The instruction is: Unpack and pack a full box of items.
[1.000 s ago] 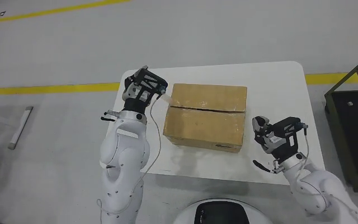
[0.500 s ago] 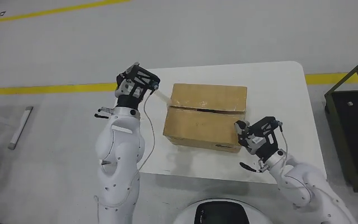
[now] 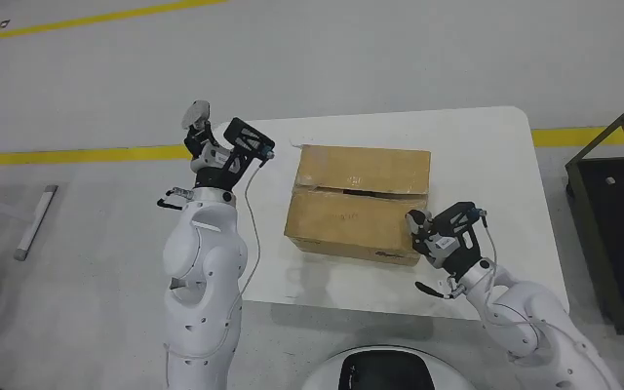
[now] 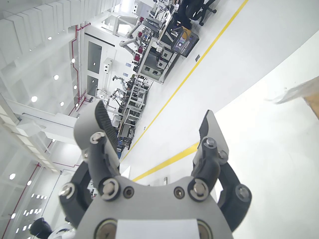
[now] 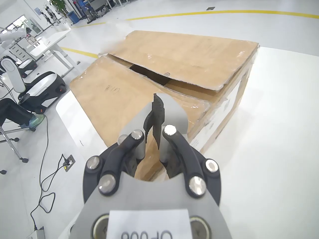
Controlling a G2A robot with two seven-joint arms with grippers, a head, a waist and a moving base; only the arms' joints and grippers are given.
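Box [image 3: 356, 219] contents out of sight below a dark top slit [image 5: 147, 74]

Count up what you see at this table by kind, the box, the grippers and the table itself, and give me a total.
Cardboard box: 1
Grippers: 2, the left gripper with jaws open and the right gripper with jaws shut
Table: 1
Total: 4
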